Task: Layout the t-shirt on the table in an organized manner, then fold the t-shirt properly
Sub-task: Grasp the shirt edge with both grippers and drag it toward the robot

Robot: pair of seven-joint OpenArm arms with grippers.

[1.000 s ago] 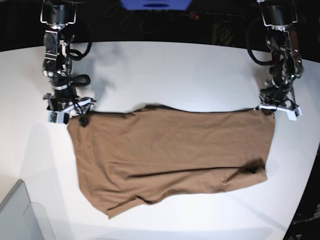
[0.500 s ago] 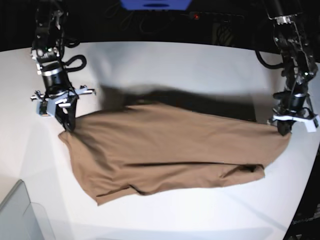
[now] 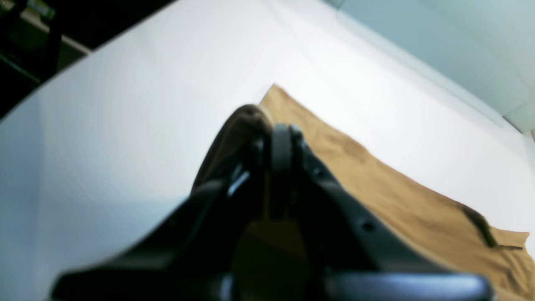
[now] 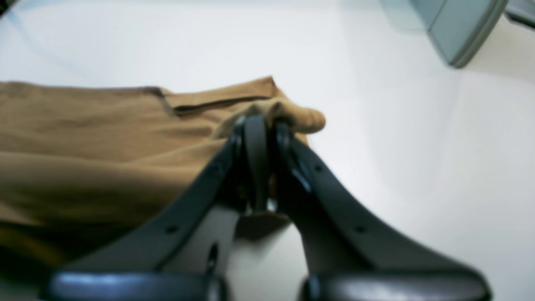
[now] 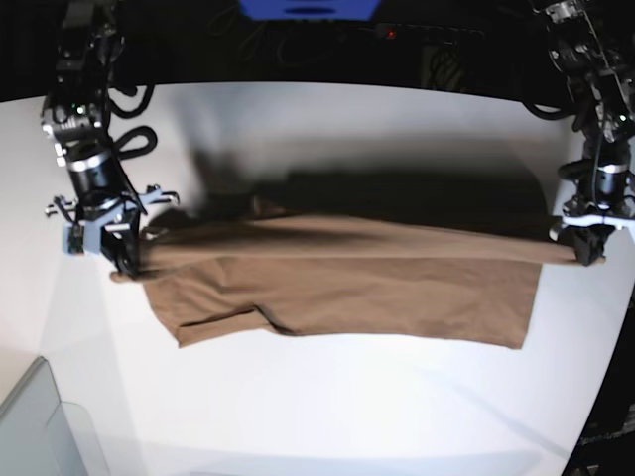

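Fold under way | plain tan-brown thin-fabric t-shirt held taut, long axis nine-to-three o'clock | right gripper and left gripper pinching opposite ends | smooth white table beneath.

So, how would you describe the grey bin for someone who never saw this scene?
Start from the white table holding the brown t-shirt. At its near corner, on the right gripper side, sits the grey bin, the only translucent, hard-edged thing there.
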